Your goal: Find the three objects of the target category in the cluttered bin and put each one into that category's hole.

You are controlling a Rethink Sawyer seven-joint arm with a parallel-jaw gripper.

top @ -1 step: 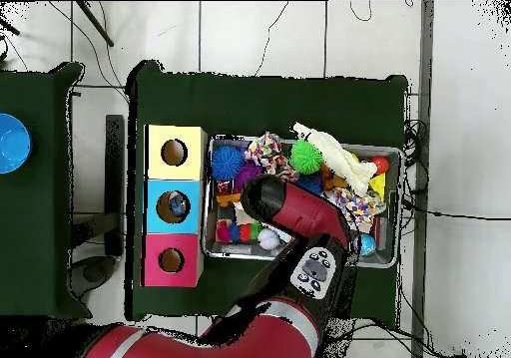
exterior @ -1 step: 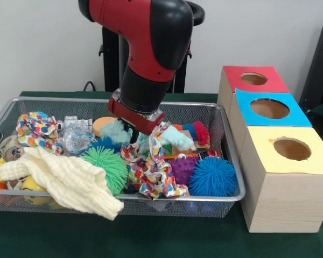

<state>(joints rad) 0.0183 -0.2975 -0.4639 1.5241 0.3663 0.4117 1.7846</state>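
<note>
Down among the clutter at mid-bin [exterior @ -1 step: 226, 156], the gripper [exterior @ -1 step: 135, 131] is buried; I cannot tell whether it holds anything. Targets are unclear: 3 holes wait in the red [exterior @ -1 step: 254, 78], blue [exterior @ -1 step: 269, 108] and yellow [exterior @ -1 step: 292, 149] boxes. Risk: loose patterned cloth [exterior @ -1 step: 151, 172] snags and drags neighbours out.
</note>
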